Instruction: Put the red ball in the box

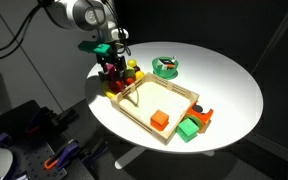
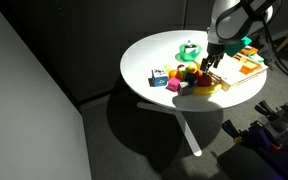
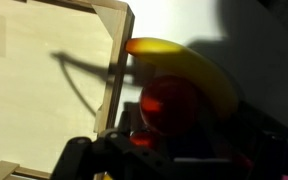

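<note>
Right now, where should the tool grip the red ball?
Across its middle, from straight above: the red ball is a smooth sphere, likely to slip off-centre. The yellow toy and the box wall crowd it; keep the open tool clear of both.

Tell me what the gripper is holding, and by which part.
Nothing held: the gripper is open, the red ball lying ungripped below its fingers, beside the box.

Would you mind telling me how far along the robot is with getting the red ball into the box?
Done: the tool sits above the red ball, which lies outside the box beside a yellow toy. In hand: the open tool is still above the ball, no grip yet. Left: lower, close, lift, cross its wall, release inside.
</note>
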You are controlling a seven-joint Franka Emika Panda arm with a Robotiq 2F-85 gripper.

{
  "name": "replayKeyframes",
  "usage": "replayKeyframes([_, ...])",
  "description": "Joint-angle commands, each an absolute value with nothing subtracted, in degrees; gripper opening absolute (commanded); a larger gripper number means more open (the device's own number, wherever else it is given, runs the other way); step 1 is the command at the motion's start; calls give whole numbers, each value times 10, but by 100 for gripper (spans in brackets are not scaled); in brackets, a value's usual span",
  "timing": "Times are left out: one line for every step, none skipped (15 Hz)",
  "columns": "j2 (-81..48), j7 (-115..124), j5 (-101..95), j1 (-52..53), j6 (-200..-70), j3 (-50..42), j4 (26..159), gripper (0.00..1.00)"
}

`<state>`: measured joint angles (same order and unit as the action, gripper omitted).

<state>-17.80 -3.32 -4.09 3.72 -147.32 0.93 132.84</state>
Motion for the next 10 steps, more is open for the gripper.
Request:
replayKeyframes([-178, -32, -43, 33, -1471, 13, 1327, 100])
replayKeyframes([-178, -32, -43, 33, -1471, 13, 1327, 100])
replayKeyframes([-178, -32, -43, 33, -1471, 13, 1327, 100])
replayKeyframes([-178, -32, -43, 33, -1471, 13, 1327, 100])
replayKeyframes([-182, -23, -52, 37, -1480, 9, 1325, 100])
replayKeyframes([-187, -21, -52, 38, -1485, 9, 1324, 100])
replayKeyframes([-190, -17, -54, 39, -1486, 8, 1322, 100])
replayKeyframes([-194, -17, -54, 40, -1489, 8, 1320, 100])
replayKeyframes([-198, -13, -56, 42, -1496, 7, 1319, 100])
replayKeyframes([-202, -11, -57, 43, -1502, 6, 1318, 100])
